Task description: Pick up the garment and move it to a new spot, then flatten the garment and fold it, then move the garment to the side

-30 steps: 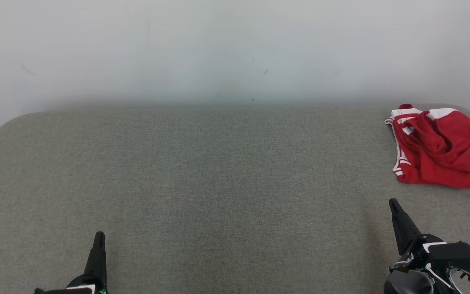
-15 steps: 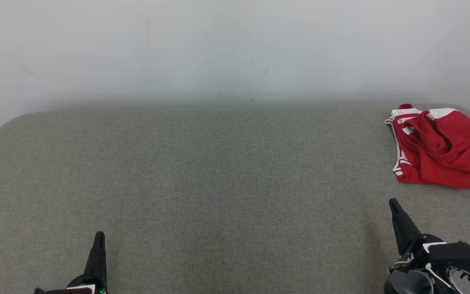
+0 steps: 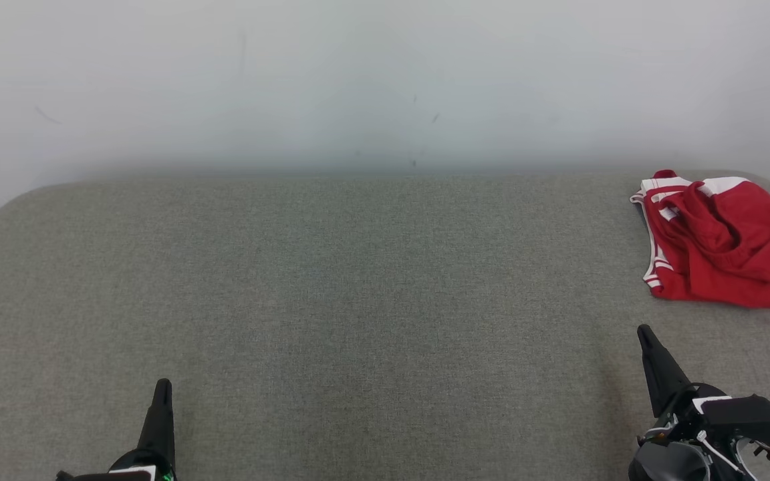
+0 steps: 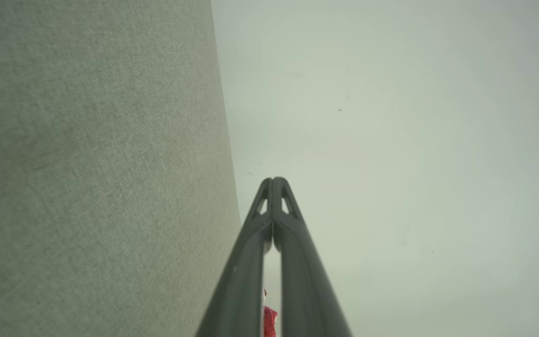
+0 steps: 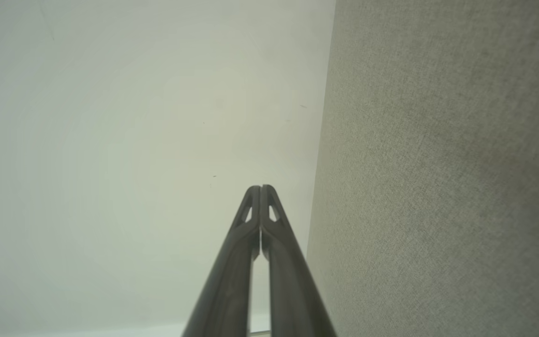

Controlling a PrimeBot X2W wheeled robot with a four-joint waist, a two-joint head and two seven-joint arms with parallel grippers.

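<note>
Nothing has moved since the earlier pictures: both grippers and the garment lie just as they did. At the near left the left gripper [image 3: 162, 389] points up over the grey padded top [image 3: 358, 300], its two dark fingers pressed together with nothing between them; its wrist view shows the tips meeting. Across the wide bare middle of the top, at the near right, the right gripper [image 3: 644, 333] is likewise closed tight and empty, tilted a little to the left. The red garment [image 3: 726, 247] with white trim lies at the far right corner of the top, close to the pale wall [image 3: 358, 80], well apart from the left gripper and some way beyond the right one. It sits in a loose, rumpled heap with its banded edge turned left, not spread flat. That would fit a garment waiting to be picked up, or one roughly folded and already set aside; these pictures do not settle which, so I would not name a next move. No basket, bin or box stands on the top.
</note>
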